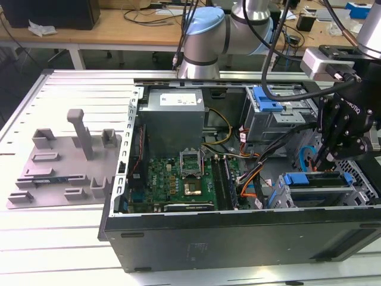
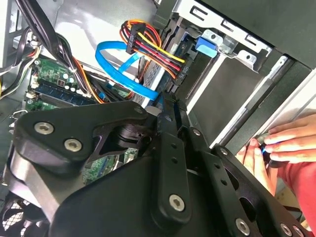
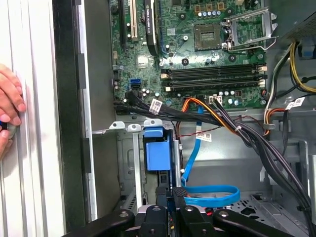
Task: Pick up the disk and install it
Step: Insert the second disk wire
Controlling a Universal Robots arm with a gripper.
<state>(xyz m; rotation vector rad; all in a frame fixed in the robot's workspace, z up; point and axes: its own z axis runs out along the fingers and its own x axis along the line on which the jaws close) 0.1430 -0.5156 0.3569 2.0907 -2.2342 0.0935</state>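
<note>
Gripper fingertips: the black gripper (image 1: 329, 156) dips among cables in the exterior view, tips nearly closed; it grips something thin.
Person's hand (image 3: 9, 109): cut off by the first wrist view's edge.
Blue-framed silver disk (image 1: 319, 180): mostly hidden inside the grey metal drive cage (image 1: 351, 193); its label is out of sight.

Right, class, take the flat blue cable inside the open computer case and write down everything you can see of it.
The flat blue cable is a thin, glossy, bright blue ribbon, plastic by the look. In the first wrist view it runs from the motherboard's edge, alongside orange and black wires, then curls into a wide loop beside the drive cage. In the second wrist view it loops beneath a red, yellow and black wire bundle. Its ends are hidden.
</note>
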